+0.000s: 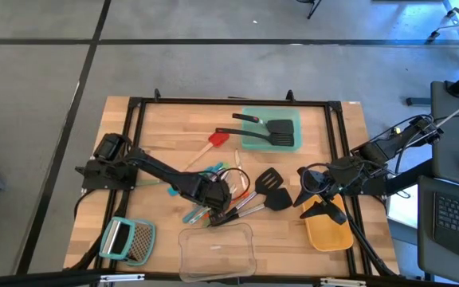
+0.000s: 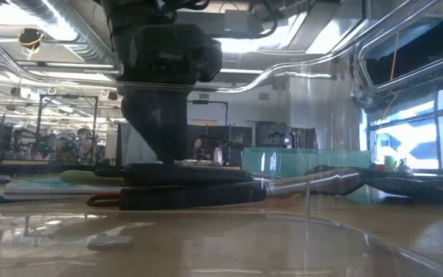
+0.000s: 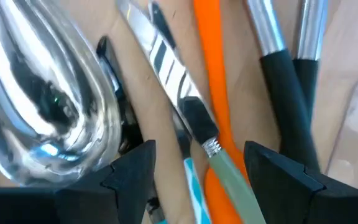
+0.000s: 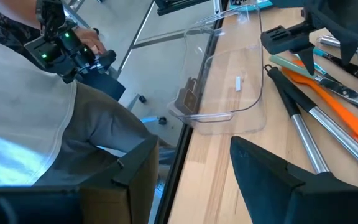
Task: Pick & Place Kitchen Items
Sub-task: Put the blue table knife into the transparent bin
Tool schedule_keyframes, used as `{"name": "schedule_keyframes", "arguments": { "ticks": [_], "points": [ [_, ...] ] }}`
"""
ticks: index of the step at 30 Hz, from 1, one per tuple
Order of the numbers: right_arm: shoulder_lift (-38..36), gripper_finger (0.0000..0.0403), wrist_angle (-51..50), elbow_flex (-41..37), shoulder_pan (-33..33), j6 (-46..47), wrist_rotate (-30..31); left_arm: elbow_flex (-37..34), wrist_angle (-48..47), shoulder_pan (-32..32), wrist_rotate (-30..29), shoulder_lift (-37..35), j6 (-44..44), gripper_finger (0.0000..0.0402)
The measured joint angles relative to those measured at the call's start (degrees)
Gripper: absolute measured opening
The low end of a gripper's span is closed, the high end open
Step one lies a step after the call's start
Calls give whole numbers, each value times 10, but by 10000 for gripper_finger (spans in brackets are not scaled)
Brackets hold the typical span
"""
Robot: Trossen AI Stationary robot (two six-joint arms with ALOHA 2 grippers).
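Note:
A pile of kitchen items (image 1: pixel 228 198) lies on the wooden table's middle: a silver spoon (image 3: pixel 42 93), a striped knife with a pale green handle (image 3: pixel 185 106), an orange tool (image 3: pixel 211 68) and steel-and-black handles (image 3: pixel 281 74). My left gripper (image 3: pixel 197 168) hangs open low over the pile, pointing steeply down, with one finger on each side of the knife and the orange tool. In the high view my left gripper (image 1: pixel 216 197) covers part of the pile. My right gripper (image 1: pixel 317 203) waits open above the yellow container (image 1: pixel 331 233).
A teal tray (image 1: pixel 271 127) at the far middle holds a black slotted spatula (image 1: pixel 273 127). A red spatula (image 1: pixel 217 139) lies beside it, and two black spatulas (image 1: pixel 271 188) lie right of the pile. Clear container (image 1: pixel 217 251) and grater (image 1: pixel 127 239) sit at the near edge. A person (image 4: pixel 36 124) stands beyond the near edge.

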Motion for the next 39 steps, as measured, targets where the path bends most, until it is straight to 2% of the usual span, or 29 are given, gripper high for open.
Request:
{"name": "schedule_keyframes", "arguments": {
  "ticks": [9, 24, 39],
  "points": [
    [0, 201, 0, 0, 0, -7, 8, 0, -12, -8, 13, 0, 6, 239],
    [0, 201, 1, 0, 0, -33, 70, 0, 1, -11, 57, 18, 56, 239],
    [2, 201, 2, 0, 0, -33, 91, 0, -32, 11, 46, 35, 67, 239]
  ]
}}
